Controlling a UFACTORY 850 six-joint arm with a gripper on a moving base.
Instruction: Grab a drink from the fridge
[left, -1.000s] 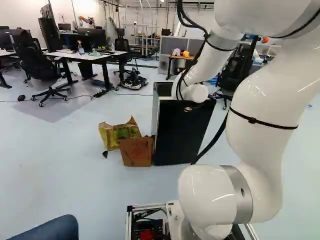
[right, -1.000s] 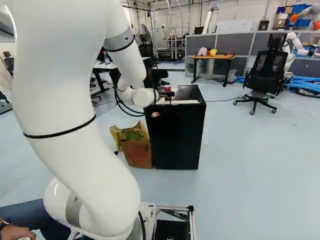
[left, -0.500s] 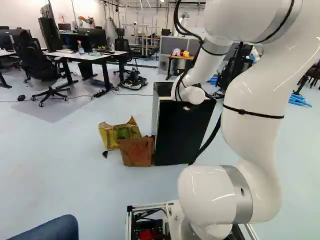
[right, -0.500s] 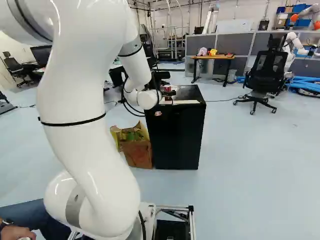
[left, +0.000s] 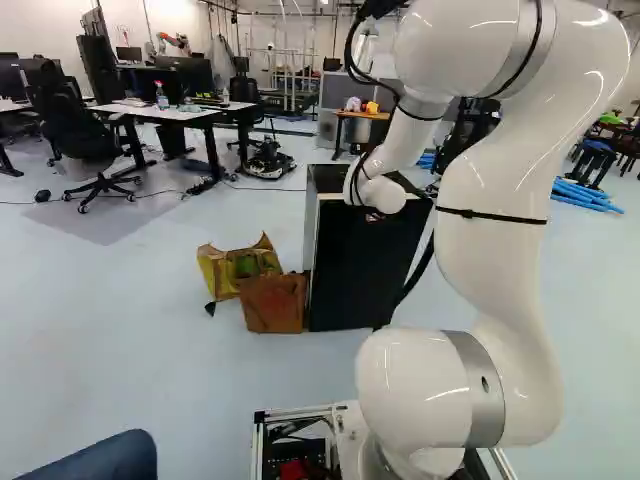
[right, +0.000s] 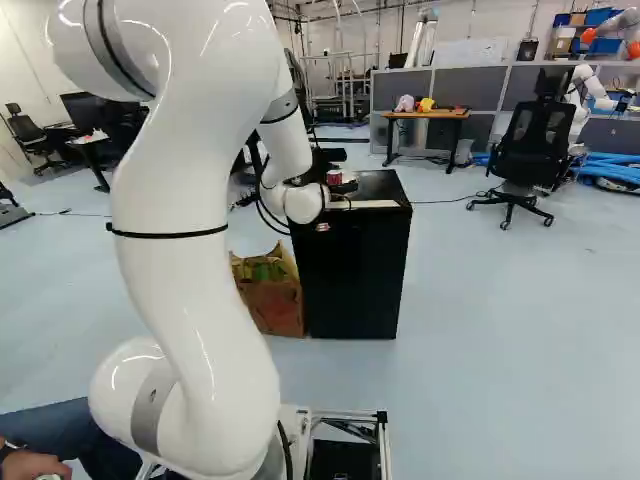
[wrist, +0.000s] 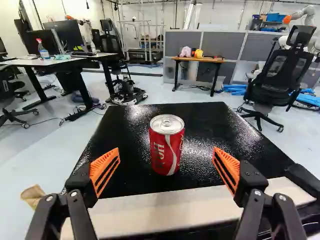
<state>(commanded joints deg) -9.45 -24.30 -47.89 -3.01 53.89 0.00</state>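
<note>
One red-and-white metal soda can (wrist: 167, 150) stands upright atop the black box-shaped fridge (right: 352, 275), ahead of the black, orange-padded pincer (wrist: 166, 149), which is spread wide, so the approach seems nearly done, with gripping and lifting left.

A bright, open workroom; pale blue floor (right: 500, 380), white walls (left: 45, 22).
At the left of the left base view, a white-topped desk (wrist: 42, 63) carries a spray bottle (wrist: 43, 50), with dark monitors (wrist: 67, 32) beyond; a black office chair (left: 80, 135) stands near; a metal frame (right: 345, 85) rises at the back; grey partitions (right: 505, 88) line the far side, a wood-topped table (right: 440, 114) before them bearing a pink item (right: 405, 103) beside a yellow one (right: 427, 104); at the right of the right base view, another black chair (right: 535, 145) stands near blue tubing (right: 610, 166); on the floor, a yellow bag (left: 240, 268) sits against a brown box (left: 273, 305).
</note>
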